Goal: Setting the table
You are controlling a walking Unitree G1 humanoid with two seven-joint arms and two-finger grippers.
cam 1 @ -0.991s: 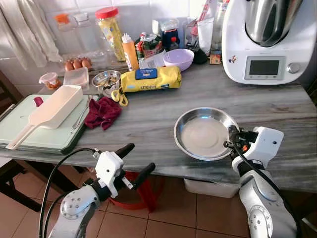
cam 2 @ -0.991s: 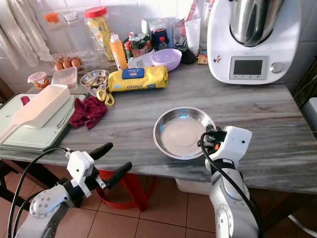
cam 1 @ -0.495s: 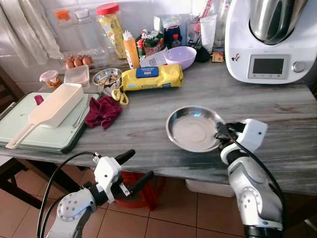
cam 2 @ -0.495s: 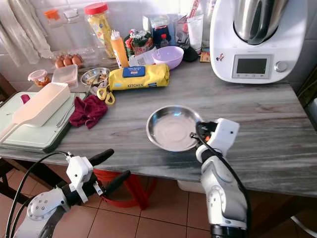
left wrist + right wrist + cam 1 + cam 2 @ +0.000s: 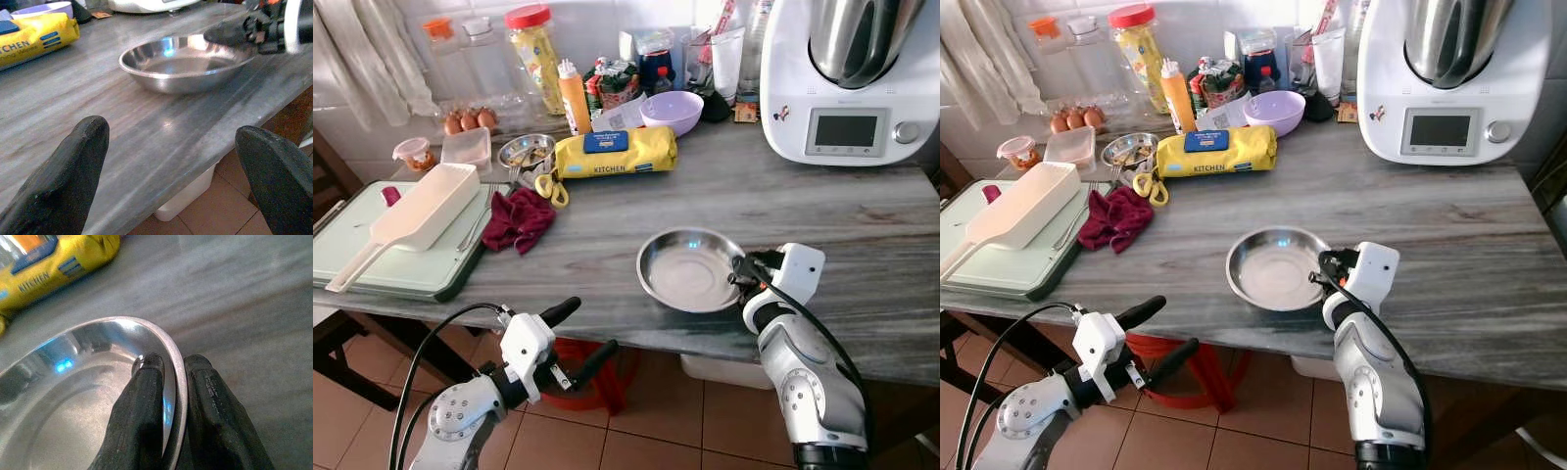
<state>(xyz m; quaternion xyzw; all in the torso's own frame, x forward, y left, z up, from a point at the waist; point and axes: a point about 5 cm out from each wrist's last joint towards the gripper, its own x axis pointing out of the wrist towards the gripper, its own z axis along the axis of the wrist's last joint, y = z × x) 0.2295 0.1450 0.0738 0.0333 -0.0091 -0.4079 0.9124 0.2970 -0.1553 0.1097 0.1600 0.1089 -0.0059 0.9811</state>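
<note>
A shallow steel plate [image 5: 687,270] is held just above the grey marble counter [image 5: 862,225] near its front edge. My right gripper [image 5: 738,273] is shut on the plate's right rim; in the right wrist view one finger lies inside the rim [image 5: 175,362] and one outside. My left gripper [image 5: 579,329] hangs open below the counter's front edge, over the tiled floor. From the left wrist view its two fingertips [image 5: 63,181] frame the plate [image 5: 186,61] from the side.
A pale green tray [image 5: 401,269] with a white scoop [image 5: 416,215] sits at the left, a maroon cloth [image 5: 517,220] beside it. A yellow kitchen pack [image 5: 612,154], lilac bowl [image 5: 669,111], bottles and jars line the back. A white cooking machine [image 5: 847,78] stands back right.
My right gripper has carried the steel plate leftward and down over the counter's front part, still shut on its rim. The left arm has stayed about where it was.
</note>
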